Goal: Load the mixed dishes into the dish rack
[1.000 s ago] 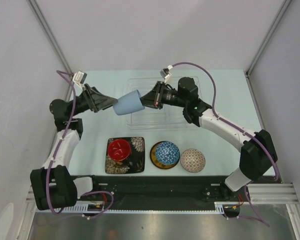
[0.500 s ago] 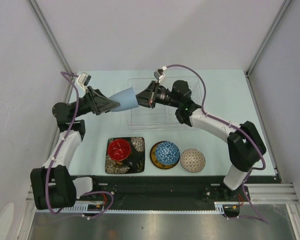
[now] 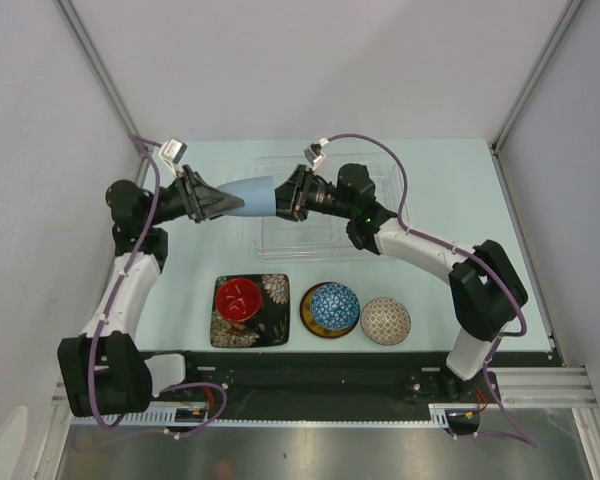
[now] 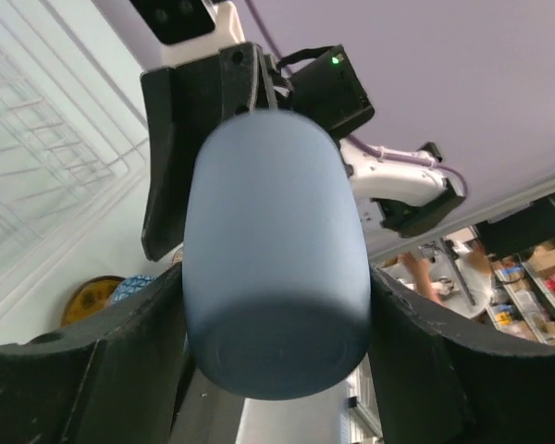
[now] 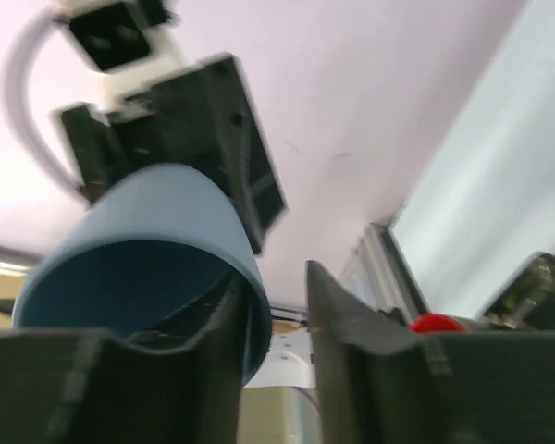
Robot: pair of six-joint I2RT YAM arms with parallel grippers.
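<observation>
Seen from above, the pale blue cup shows you its middle and its rim end. Its base is buried in the left gripper and its rim is right beside the right gripper. The right arm covers part of the clear ribbed plastic dish rack. Of the yellow round saucer you get only a rim under the blue patterned bowl. The right wrist view is blurred: its red blob is unreadable, and the bottom edge cuts off that gripper's fingers.

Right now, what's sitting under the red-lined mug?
The black square floral plate lies under the mug; its floral edges show around it, but the patch beneath the mug is covered.
</observation>
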